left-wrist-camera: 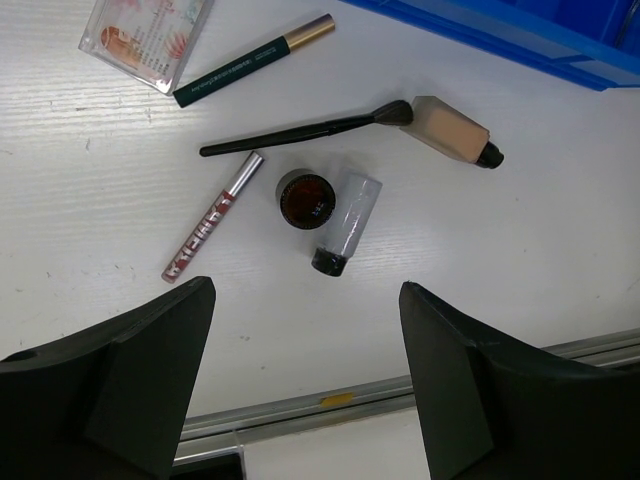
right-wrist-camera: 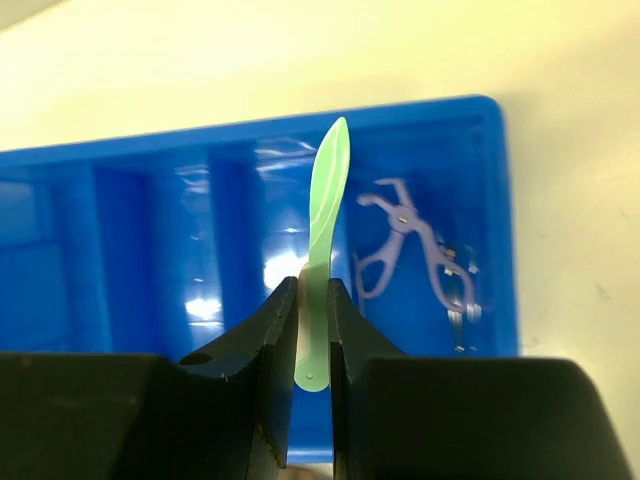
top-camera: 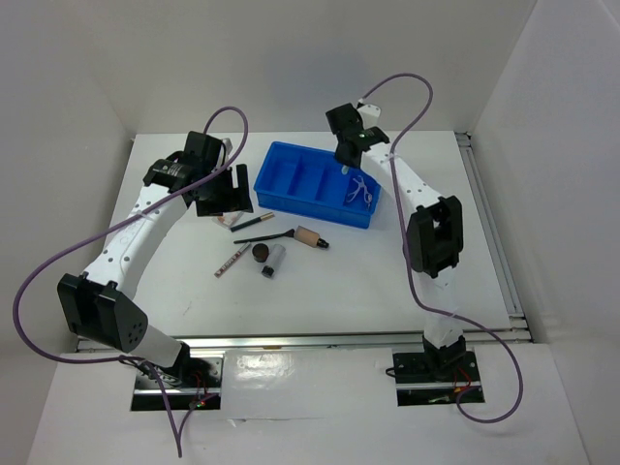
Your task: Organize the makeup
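From above, slim makeup pieces (top-camera: 310,237) lie on the white bench (top-camera: 339,291), just before the glossy blue tray (top-camera: 310,208). Left wrist: the left end effector (left-wrist-camera: 305,300), fingers spread wide, hangs over a round brown pot (left-wrist-camera: 305,198) and grey cylinder (left-wrist-camera: 345,220), the pinkish packet (left-wrist-camera: 145,35) cut off. Right wrist: the right end effector (right-wrist-camera: 318,290) pinches a thin translucent green spatula (right-wrist-camera: 330,190) over the tray.

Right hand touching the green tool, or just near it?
Touching. The right wrist view shows the right hand with a finger pressed against each side of the green tool at its stem, over the blue tray.
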Motion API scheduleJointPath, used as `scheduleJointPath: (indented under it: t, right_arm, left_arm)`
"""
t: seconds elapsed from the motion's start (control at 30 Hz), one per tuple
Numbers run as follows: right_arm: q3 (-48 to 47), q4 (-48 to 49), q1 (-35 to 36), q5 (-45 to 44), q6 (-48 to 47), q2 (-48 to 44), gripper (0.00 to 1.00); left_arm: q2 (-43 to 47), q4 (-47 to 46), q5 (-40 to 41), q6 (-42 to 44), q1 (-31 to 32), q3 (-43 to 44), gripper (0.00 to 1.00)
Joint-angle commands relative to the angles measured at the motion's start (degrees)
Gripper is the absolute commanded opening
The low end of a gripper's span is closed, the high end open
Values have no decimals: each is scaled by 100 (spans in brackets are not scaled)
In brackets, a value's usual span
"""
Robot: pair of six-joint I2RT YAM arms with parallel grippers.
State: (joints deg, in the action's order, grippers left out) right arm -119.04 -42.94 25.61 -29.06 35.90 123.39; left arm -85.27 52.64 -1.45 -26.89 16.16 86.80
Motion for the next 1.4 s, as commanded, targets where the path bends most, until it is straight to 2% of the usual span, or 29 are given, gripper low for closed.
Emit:
scheduleJointPath:
  t: [0.0, 0.33, 0.5, 0.63, 0.77, 0.87, 0.97, 1.07, 1.1, 1.13, 1.2, 1.3, 1.37]
  right_arm:
    - [460, 137, -161, -241, -83, -350, 0]
    - [874, -39, -214, -416, -83, -404, 2]
    - [822, -39, -214, -416, -83, -404, 28]
    - [769, -92, -214, -364, -145, -404, 43]
    - [707, -92, -214, -364, -197, -509, 50]
    - [707, -92, -214, -311, -250, -684, 52]
    - [707, -153, -214, -311, -312, -983, 52]
    - [970, -153, -214, -171, -435, -1448, 52]
    - [1058, -153, -214, -170, -487, -1580, 52]
    - [1154, -153, -214, -109, -566, -1721, 52]
    - [1506, -153, -214, -109, -636, -2143, 52]
    - [1980, -153, -214, -56, -777, -2679, 52]
    - [2296, -153, -214, 49, -839, -3012, 53]
  left_arm:
    - [55, -70, 39, 193, -34, 38, 88]
    - [2, -17, 154, 193, -34, 91, 88]
    - [2, -17, 154, 141, -34, 91, 88]
    - [2, -17, 154, 141, -34, 91, 89]
    - [-208, -17, 101, 141, -34, 196, 92]
    - [-341, -17, 101, 141, -34, 249, 98]
    - [-534, -123, 101, -87, -34, 355, 98]
    - [-815, -289, 154, -429, -288, 434, 91]
    - [-894, -290, -2, -544, -411, 434, 84]
    - [-1025, -394, -326, -736, -551, 329, 80]
    - [-1149, -641, -478, -852, -842, 258, 73]
    - [-1535, -712, -181, -852, -896, 301, 73]
    - [-2016, -624, 241, -599, -896, 677, 79]
